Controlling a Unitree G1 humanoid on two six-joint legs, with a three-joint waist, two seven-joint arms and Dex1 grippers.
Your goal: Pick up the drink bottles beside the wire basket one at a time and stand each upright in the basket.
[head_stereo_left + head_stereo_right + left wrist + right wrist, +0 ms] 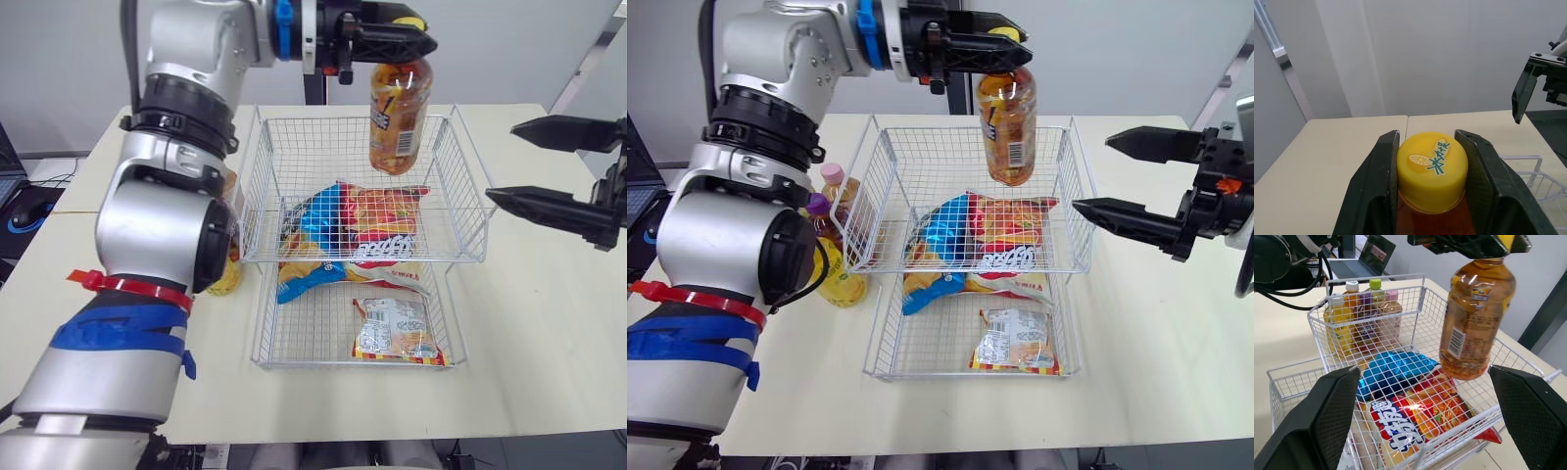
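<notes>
- Your left tool (1427, 134) is clenched on the yellow cap (1432, 166) of the tea bottle (400, 116). The bottle hangs upright from it over the back part of the wire basket (257, 196).
- The bottle's base is up in the air, apart from the snack bag (358, 230) lying below it.
- Your right tool (502, 163) is released, with its fingers spread wide and nothing between them. It hovers over the desk on the basket's right side.
- That red-and-blue snack bag lies in the basket's lower tier, and a small packet (392, 328) lies flat in the lower front section.
- More bottles (833, 235) stand in a cluster on the desk, just beside the basket's left wall.
- The desk (549, 323) is pale cream and matte, and a seam (1407, 125) runs where two tops meet.
- Behind the desk there's a plain pale grey wall (1449, 49).
- A laptop (1374, 254) sits open beyond the bottle cluster.
</notes>
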